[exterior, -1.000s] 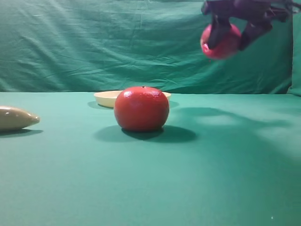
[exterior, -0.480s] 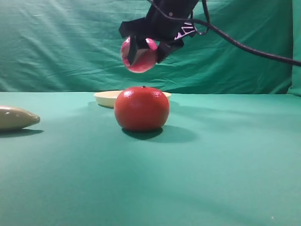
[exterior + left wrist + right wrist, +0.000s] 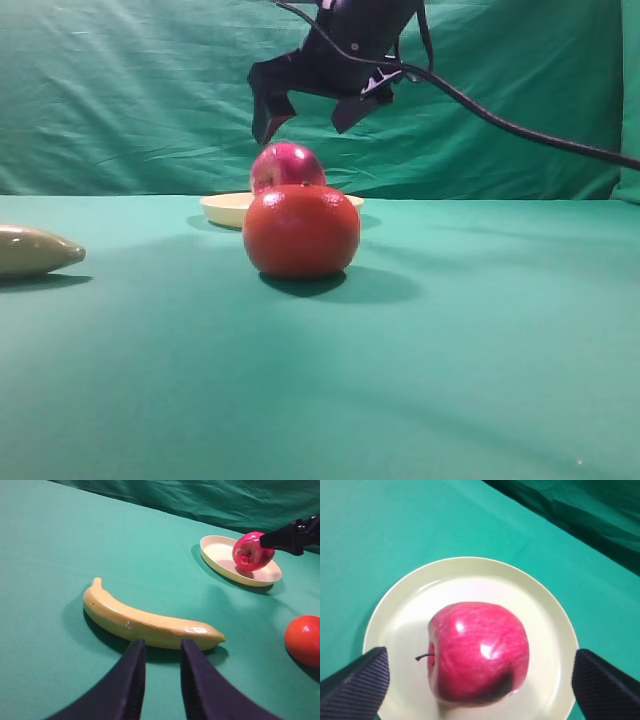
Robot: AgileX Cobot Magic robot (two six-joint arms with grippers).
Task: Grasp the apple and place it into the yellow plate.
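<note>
The magenta-red apple (image 3: 479, 651) lies on its side in the pale yellow plate (image 3: 547, 610), free of any grip. It also shows in the exterior view (image 3: 286, 164) above the plate's rim (image 3: 222, 206) and in the left wrist view (image 3: 252, 551) on the plate (image 3: 220, 560). My right gripper (image 3: 308, 112) hangs open just above the apple, its fingers (image 3: 357, 680) spread wide on either side. My left gripper (image 3: 162, 680) has its fingers close together with nothing between them, low over the table near the banana.
A larger orange-red round fruit (image 3: 301, 230) stands in front of the plate; it also shows in the left wrist view (image 3: 303, 640). A yellow banana (image 3: 145, 622) lies at the left (image 3: 35, 250). A green cloth covers the table and the back wall.
My right gripper carried the apple from the upper right leftward over the plate, lowered it and let go. The apple now rests in the plate and the fingers are open above it.
</note>
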